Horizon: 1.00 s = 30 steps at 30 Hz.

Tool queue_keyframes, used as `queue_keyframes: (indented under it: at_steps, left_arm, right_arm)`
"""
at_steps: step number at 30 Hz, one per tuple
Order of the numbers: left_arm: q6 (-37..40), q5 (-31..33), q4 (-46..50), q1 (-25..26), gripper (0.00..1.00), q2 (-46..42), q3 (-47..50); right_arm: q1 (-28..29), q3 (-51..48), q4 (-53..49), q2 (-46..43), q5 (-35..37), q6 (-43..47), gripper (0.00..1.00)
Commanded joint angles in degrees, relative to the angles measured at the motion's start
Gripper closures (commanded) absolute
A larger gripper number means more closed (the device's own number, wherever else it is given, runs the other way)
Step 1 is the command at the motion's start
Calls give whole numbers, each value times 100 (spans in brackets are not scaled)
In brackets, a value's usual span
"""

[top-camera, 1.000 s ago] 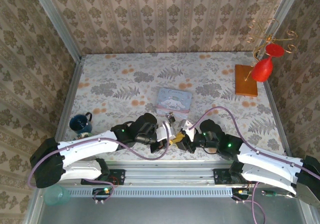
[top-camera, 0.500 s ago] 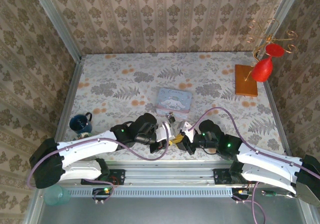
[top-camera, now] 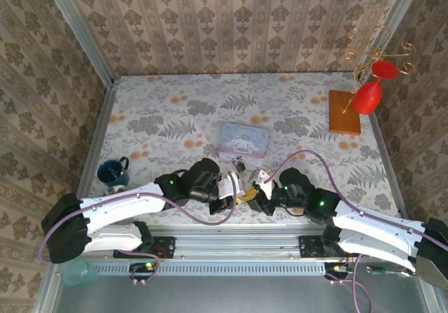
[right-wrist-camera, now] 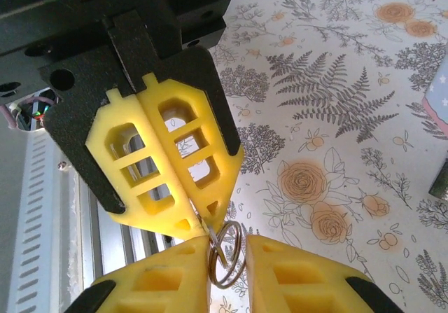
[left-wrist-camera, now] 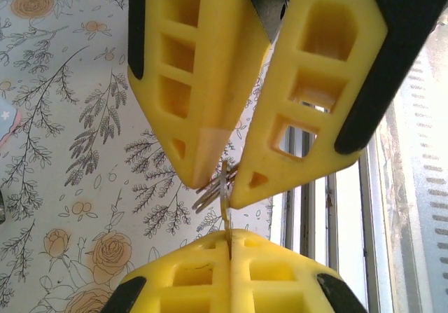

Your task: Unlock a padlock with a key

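With the key held in the left one and the ring (right-wrist-camera: 225, 255) between the right one's fingers, left end effector (left-wrist-camera: 222, 181) and right end effector (right-wrist-camera: 227, 244) have barely shifted over the last second. The padlock (top-camera: 240, 164) lies untouched on the surface (top-camera: 161, 110), just near of the tin (top-camera: 245, 139), so unlocking hasn't begun.

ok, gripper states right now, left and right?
Left gripper: closed on the key.
Right gripper: fingers slightly apart with the ring between them; whether it grips cannot be told.
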<state>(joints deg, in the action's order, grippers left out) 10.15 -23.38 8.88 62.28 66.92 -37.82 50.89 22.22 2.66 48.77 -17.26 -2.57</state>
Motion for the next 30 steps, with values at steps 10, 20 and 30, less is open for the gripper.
queue_keyframes:
  at_steps: [10, 20, 30]
  left_arm:
    - [185, -403, 224, 101, 100, 67, -76]
    - [140, -207, 187, 97, 97, 2, -26]
    - [-1085, 810, -1002, -447, 59, -1255, 643]
  right_arm:
    - [-10, 86, -5, 168, -38, 19, 86]
    - [-14, 165, -144, 197, 126, -19, 100]
    - [-423, -371, 926, -236, 963, -1550, 100]
